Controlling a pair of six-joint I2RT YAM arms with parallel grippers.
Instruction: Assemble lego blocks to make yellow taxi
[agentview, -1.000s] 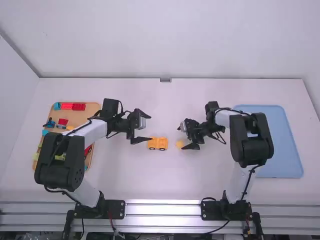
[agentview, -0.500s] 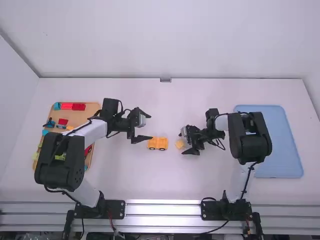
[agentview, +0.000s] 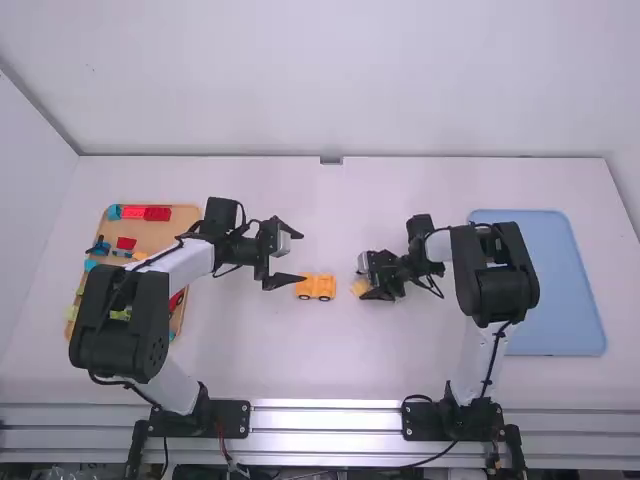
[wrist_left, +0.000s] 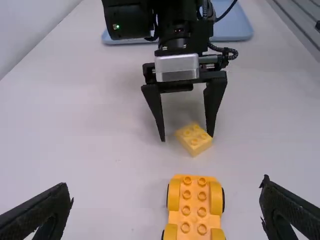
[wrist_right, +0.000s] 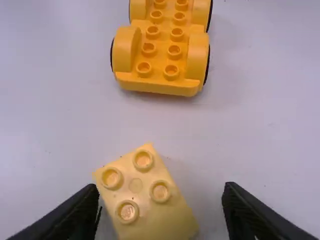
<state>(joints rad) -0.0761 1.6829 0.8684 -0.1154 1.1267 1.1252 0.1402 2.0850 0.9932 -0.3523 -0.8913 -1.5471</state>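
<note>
Just below and right of the high view's centre, the right hand (agentview: 362, 280) is held low, its two fingers spread. Between them the small yellow four-stud block (wrist_right: 137, 186) is seen on the counter (agentview: 320, 360), turned askew; it is set much closer to one finger, a gap being left to the other, and whether that closer finger is touched cannot be told. Left of the block, apart from it, the yellow wheeled base (agentview: 316, 286) is stood, studs up. Beyond, the left hand (agentview: 302, 256) is held wide open, its lower finger near the base. Farther out, a brown tray (agentview: 155, 235) of coloured blocks (agentview: 157, 213) is placed at frame left, a blue tray (agentview: 560, 300) at frame right.
</note>
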